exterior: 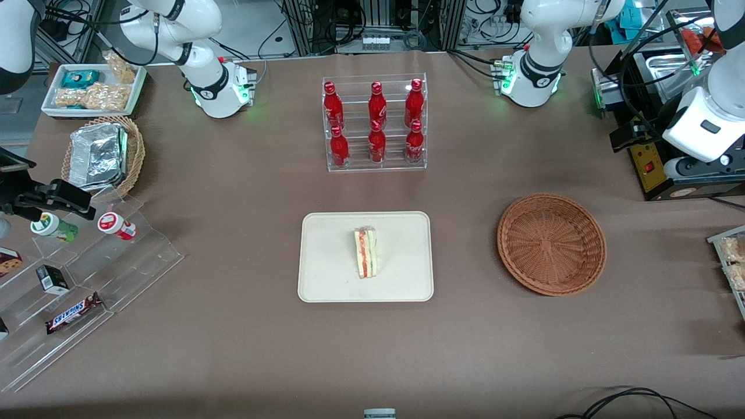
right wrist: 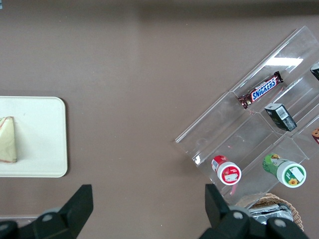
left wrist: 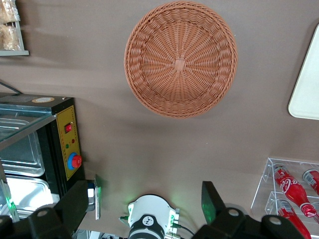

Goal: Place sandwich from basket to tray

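The gripper [left wrist: 144, 209] hangs with jaws spread wide and empty, high above the table; the basket [left wrist: 180, 59] lies below them; the sandwich [exterior: 366, 252] rests on the tray [exterior: 326, 279], well apart from them.

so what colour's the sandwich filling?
Red and green layers in the sandwich, clearest in the front view; pincer open above the table.

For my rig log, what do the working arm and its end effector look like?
The left arm is white with black joint rings and green base lights. Its end effector, above the table near the basket, has open black fingers.
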